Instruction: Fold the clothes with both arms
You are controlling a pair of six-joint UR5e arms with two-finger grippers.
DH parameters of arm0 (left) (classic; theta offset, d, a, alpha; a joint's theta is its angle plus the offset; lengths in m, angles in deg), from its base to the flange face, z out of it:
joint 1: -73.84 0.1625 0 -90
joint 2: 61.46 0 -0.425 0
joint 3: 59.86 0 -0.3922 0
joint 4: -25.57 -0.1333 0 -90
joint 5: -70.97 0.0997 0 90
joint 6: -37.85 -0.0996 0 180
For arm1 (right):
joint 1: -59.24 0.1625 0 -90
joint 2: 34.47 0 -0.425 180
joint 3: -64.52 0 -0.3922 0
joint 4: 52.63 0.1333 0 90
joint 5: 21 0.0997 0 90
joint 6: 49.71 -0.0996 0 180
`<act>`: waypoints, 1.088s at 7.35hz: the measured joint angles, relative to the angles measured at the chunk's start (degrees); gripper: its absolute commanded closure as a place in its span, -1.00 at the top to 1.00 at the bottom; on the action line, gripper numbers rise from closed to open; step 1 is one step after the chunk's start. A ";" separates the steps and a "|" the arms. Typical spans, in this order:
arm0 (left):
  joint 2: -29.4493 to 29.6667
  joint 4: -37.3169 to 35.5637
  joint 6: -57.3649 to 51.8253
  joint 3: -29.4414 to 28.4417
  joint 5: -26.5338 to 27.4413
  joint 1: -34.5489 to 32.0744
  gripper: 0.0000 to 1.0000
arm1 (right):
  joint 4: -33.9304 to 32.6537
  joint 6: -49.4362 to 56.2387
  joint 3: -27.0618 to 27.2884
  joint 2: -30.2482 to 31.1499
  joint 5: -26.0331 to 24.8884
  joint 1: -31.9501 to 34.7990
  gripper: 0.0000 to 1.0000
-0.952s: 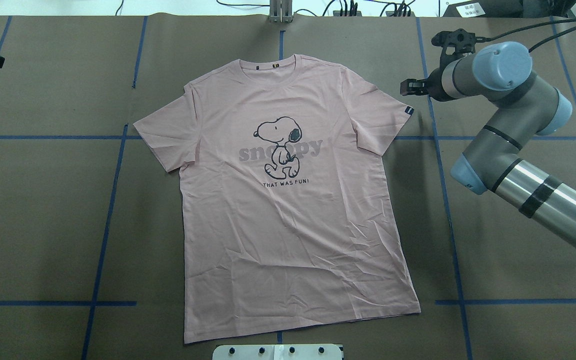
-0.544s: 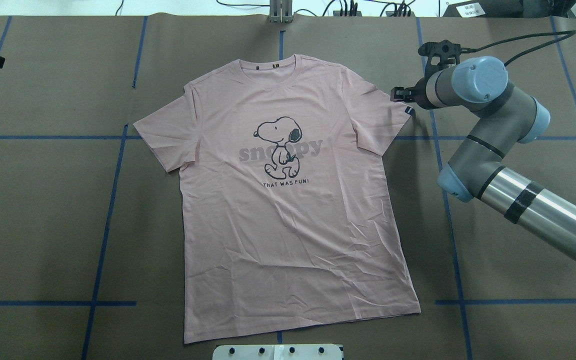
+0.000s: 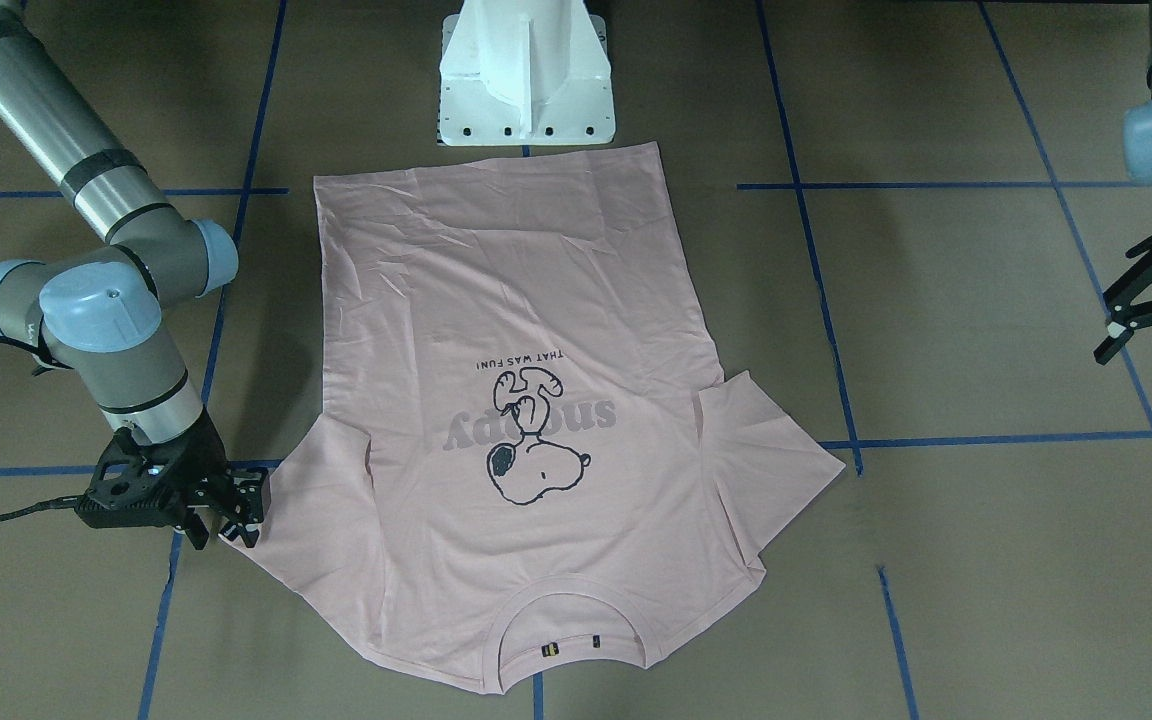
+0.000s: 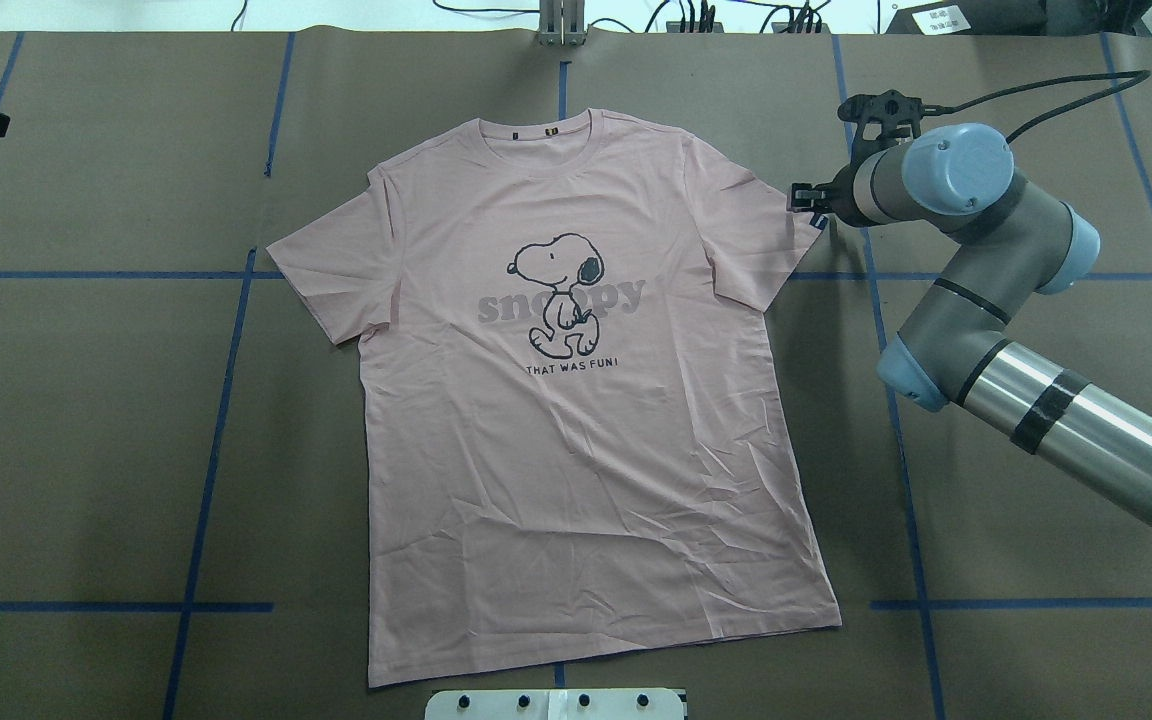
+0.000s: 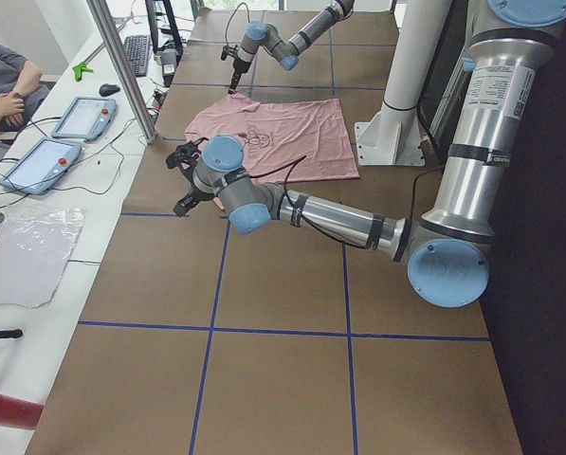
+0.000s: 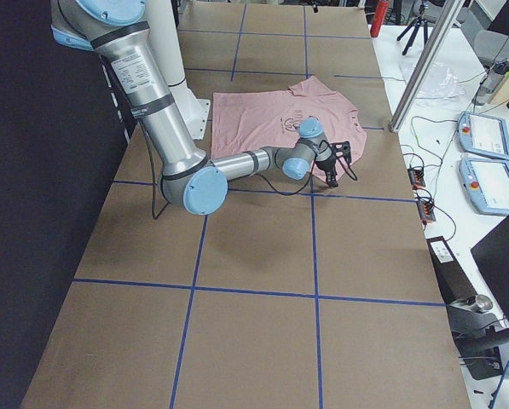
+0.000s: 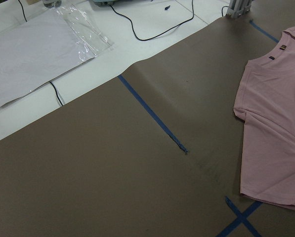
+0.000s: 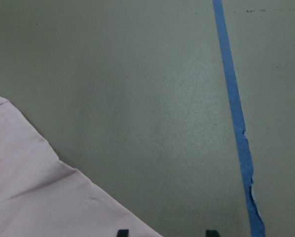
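Note:
The light pink T-shirt (image 4: 576,450) lies flat and print-up on the brown table, with its collar at the far side from the robot. It also shows as the T-shirt (image 3: 536,300) in the front-facing view. My right gripper (image 4: 802,196) sits low at the tip of the shirt's right sleeve and is open. In the right wrist view its two fingertips (image 8: 121,232) stand apart at the sleeve's edge (image 8: 38,197). My left gripper (image 3: 1131,305) hangs open far off to the shirt's other side, holding nothing, and only the sleeve and collar (image 7: 275,128) show to its camera.
The white pedestal base (image 3: 526,80) stands just behind the shirt's hem. Blue tape lines (image 4: 206,440) cross the table. Beyond the far edge are cables, tablets (image 5: 83,116), a plastic sheet (image 7: 38,54) and a seated person (image 5: 3,85).
My right arm has lowered its gripper a little to the sleeve's tip. The shirt and my left gripper have not moved.

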 measured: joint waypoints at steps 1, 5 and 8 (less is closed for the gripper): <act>0.00 0.00 0.00 -0.01 0.00 0.03 1.00 | -0.09 0.04 -0.02 0.08 -0.14 -0.06 0.17; 0.00 0.00 0.00 -0.16 0.00 0.06 1.00 | -0.16 -0.19 -0.03 0.13 -0.38 -0.61 -0.20; 0.00 -0.02 0.00 -0.25 0.00 0.06 1.00 | -0.20 -0.62 0.04 -0.06 -1.07 -0.82 -1.00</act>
